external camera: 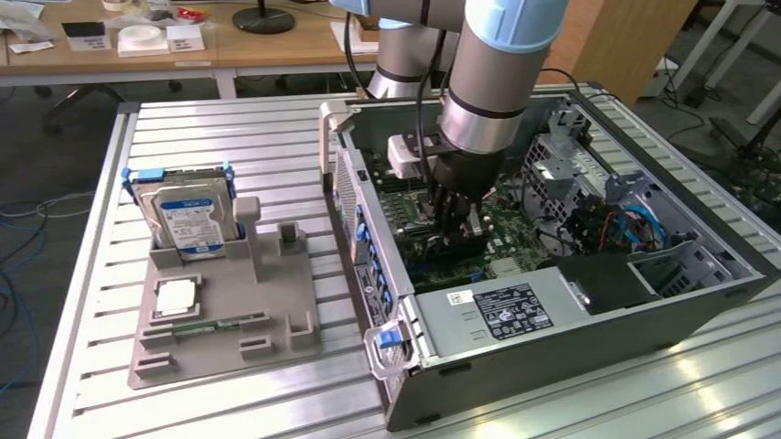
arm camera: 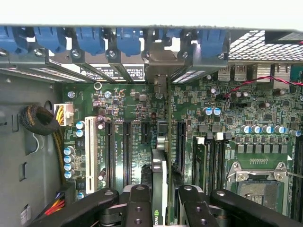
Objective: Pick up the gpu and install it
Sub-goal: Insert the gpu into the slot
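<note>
The gpu (arm camera: 160, 182) appears edge-on in the wrist view as a thin card standing upright over the motherboard's (arm camera: 128, 109) long black slots. Its silvery end bracket (arm camera: 160, 64) reaches the rear slot openings of the case. My gripper (arm camera: 163, 201) is shut on the card, with one black finger (arm camera: 138, 203) on each side. In the exterior view my gripper (external camera: 452, 229) reaches straight down into the open computer case (external camera: 550, 347), low over the motherboard (external camera: 427, 270). There the fingers and wrist hide most of the card.
Blue slot latches (arm camera: 90, 40) line the case's rear wall. A CPU socket (arm camera: 258, 187) lies beside the slots. On the exterior view's left, a grey rack (external camera: 219, 306) holds a hard drive (external camera: 189, 219), a chip (external camera: 175, 294) and a memory stick (external camera: 201, 325).
</note>
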Controlling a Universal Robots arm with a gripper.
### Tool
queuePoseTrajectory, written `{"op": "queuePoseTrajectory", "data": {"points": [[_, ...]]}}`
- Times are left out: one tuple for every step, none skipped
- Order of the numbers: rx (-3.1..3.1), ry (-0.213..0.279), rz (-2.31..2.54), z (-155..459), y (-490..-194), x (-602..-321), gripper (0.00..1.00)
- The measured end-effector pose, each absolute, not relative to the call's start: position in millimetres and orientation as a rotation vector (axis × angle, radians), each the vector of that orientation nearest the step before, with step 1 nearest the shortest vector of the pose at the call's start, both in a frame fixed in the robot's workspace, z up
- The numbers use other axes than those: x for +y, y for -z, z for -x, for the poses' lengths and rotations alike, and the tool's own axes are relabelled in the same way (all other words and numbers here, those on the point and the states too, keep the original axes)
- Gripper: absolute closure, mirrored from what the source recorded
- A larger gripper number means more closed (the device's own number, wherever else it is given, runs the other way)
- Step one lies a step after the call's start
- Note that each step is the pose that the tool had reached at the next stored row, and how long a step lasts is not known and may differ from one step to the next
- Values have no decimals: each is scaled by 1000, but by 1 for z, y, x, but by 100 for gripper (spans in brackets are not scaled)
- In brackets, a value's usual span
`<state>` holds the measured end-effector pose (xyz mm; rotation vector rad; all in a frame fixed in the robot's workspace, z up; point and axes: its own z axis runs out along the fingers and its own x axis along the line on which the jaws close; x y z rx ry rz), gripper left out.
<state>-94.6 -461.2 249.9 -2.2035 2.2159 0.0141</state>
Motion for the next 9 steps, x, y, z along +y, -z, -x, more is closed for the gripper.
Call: {"op": "queuePoseTrajectory", "data": {"points": [[2216,-14,2204,95,-249,-461,74],[2216,-15,2203,95,-248,-461,74],[2216,-15,2203,95,-248,-461,74],[2216,-15,2203,95,-248,-461,74],[2216,-14,2203,95,-248,-461,74],[2216,-14,2203,95,-248,-461,74],[2216,-14,2203,95,-248,-461,74],[2216,-14,2203,95,-248,-461,74],[2216,-14,2203,95,-248,-461,74]]}}
